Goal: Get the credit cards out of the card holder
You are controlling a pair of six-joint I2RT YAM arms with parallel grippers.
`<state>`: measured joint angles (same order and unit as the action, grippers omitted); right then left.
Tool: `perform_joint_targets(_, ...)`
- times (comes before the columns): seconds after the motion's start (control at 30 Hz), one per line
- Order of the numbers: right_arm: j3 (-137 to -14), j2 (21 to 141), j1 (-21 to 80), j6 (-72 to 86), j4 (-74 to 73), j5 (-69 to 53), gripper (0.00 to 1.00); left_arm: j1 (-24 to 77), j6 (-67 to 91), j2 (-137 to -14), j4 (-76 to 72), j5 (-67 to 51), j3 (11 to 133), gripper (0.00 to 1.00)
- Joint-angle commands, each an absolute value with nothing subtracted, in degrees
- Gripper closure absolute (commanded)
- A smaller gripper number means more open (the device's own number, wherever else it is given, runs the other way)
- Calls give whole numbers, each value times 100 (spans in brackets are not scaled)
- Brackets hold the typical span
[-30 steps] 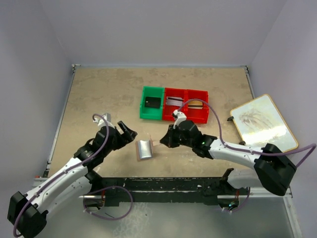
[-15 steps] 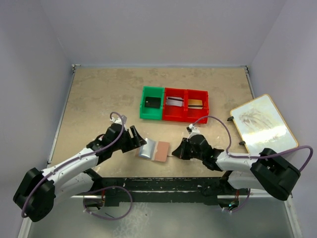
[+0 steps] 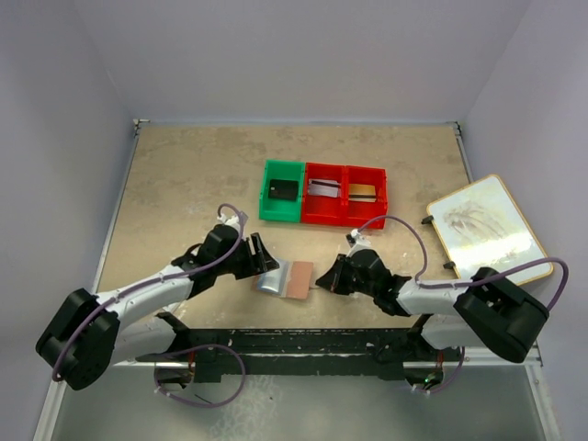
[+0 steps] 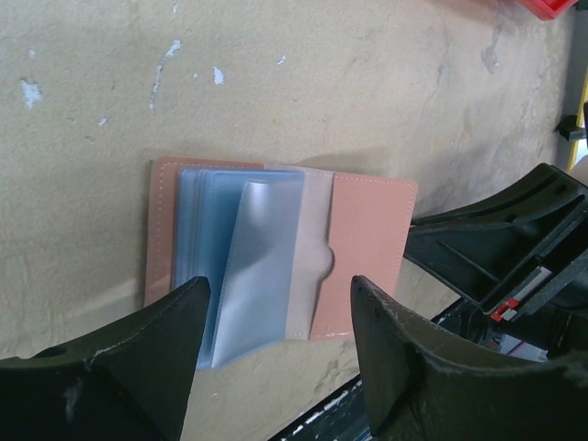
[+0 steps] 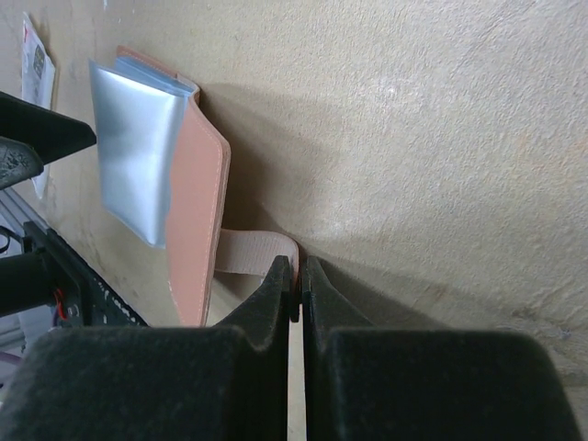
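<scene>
Between the two grippers, on the speckled beige tabletop (image 3: 184, 184), lies the small reddish-brown leather-like folding card holder (image 3: 292, 279), spread open. Its clear blue-grey plastic sleeves (image 4: 262, 248) face up, and one leaf is partly lifted. The left gripper (image 4: 276, 292) hangs over the sleeve half with its black fingers (image 4: 156, 340) spread wide, one to each side of the sleeves. I cannot tell whether they touch the holder. The right gripper (image 5: 296, 276) sits low to the table just off the holder's other edge. Its jaws are pressed together on the end of a pale beige strap (image 5: 248, 250) that runs out from under the cover. Beyond both grippers, well apart from them, stand a green plastic bin (image 3: 265, 197) and two joined red plastic bins (image 3: 367, 217).
</scene>
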<state>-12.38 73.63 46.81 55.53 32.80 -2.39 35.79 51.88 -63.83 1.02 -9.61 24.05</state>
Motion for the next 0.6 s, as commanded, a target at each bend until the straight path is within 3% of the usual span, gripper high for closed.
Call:
perform_joint_targets(0.0, -1223, 7469, 4667, 5583, 3222, 3, 100, 3647, 5250, -6526, -563, -1213, 2413, 40)
perform_joint_targets(0.37, -1116, 7369, 4667, 5661, 3221, 57, 100, 3704, 4927, -6235, 300, -235, 2502, 41)
perform_joint_targets(0.57, -1015, 7306, 4667, 5701, 3210, 70, 100, 3709, 4901, -6573, -47, -1003, 2585, 46)
